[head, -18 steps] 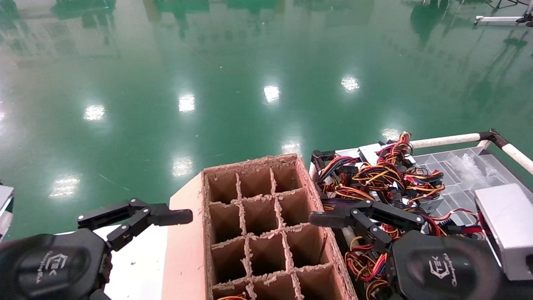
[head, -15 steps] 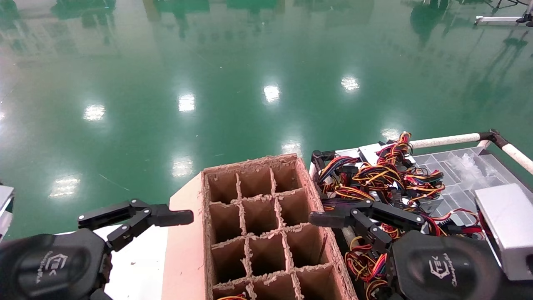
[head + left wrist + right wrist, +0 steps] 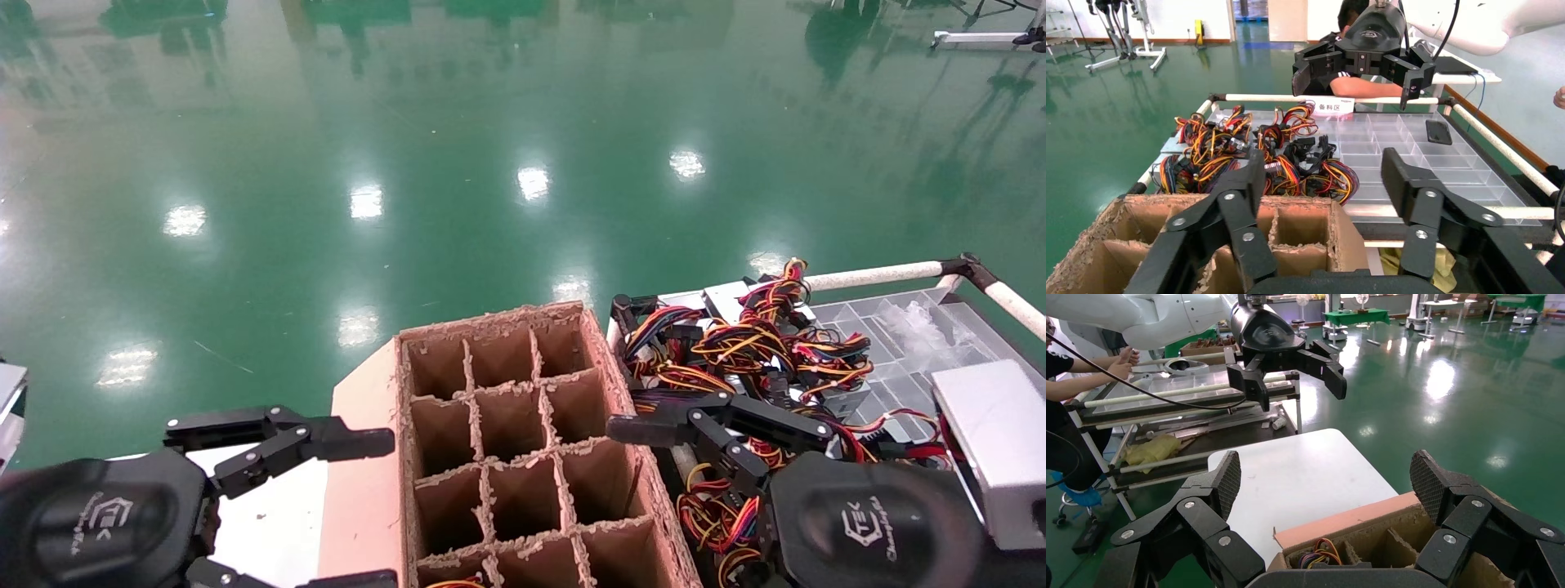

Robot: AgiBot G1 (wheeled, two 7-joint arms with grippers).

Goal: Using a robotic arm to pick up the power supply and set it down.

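Several power supplies (image 3: 739, 347) with red, yellow and black cable bundles lie heaped in the tray on the right, also in the left wrist view (image 3: 1260, 153). The silver box at the far right is part of my right arm. My right gripper (image 3: 633, 498) hangs open over the right wall of the brown divided cardboard box (image 3: 490, 322), holding nothing (image 3: 1326, 474). One near cell of the box holds coloured wires (image 3: 1315, 554). My left gripper (image 3: 391, 510) stands open and empty at the box's left flap (image 3: 1324, 168).
A clear compartment tray (image 3: 907, 335) with a white rail (image 3: 874, 275) lies behind the pile. The white tabletop (image 3: 278, 506) is left of the box, with shiny green floor (image 3: 490, 163) beyond. A person (image 3: 1349, 18) stands behind the tray.
My left gripper has shifted a little toward the box, and its near finger now shows at the bottom edge of the head view. The right arm has not moved.
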